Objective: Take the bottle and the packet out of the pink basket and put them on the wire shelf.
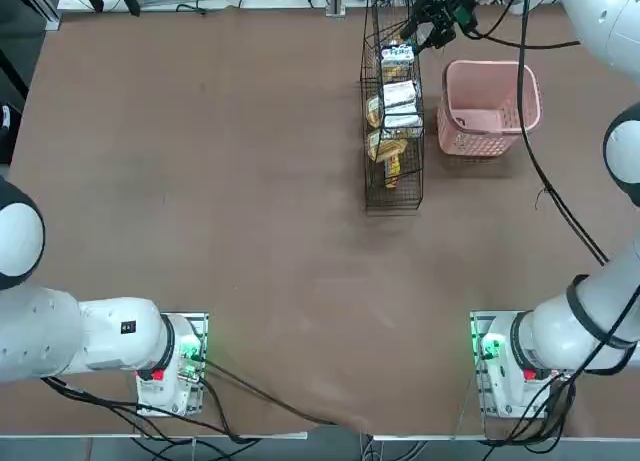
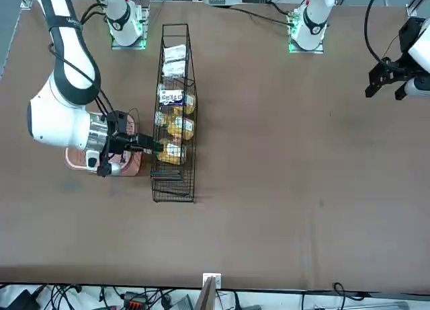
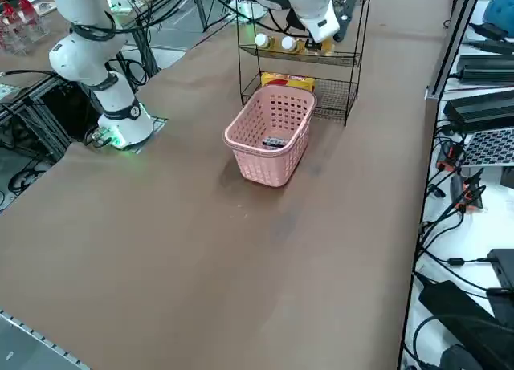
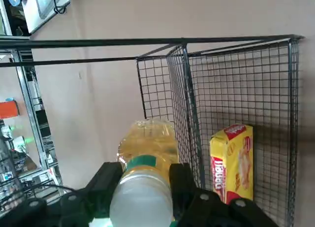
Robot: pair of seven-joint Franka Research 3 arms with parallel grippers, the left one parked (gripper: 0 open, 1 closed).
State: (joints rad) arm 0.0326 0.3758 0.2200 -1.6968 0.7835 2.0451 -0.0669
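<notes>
Right wrist view shows the right gripper (image 4: 142, 187) pinching the bottle (image 4: 145, 173) at the wire shelf (image 4: 236, 104), not yet set down. The packet (image 3: 275, 142) lies in the pink basket (image 3: 269, 137), so neither item is placed.

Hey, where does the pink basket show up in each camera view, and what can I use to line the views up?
Top view: pink basket upper right, just right of the wire shelf.
Front view: its rim shows left of centre, mostly hidden behind the right arm.
Right side view: centre, a small packet inside.
Right wrist view: not in it.
Shared landmark: the wire shelf beside it, seen in all four views.
</notes>
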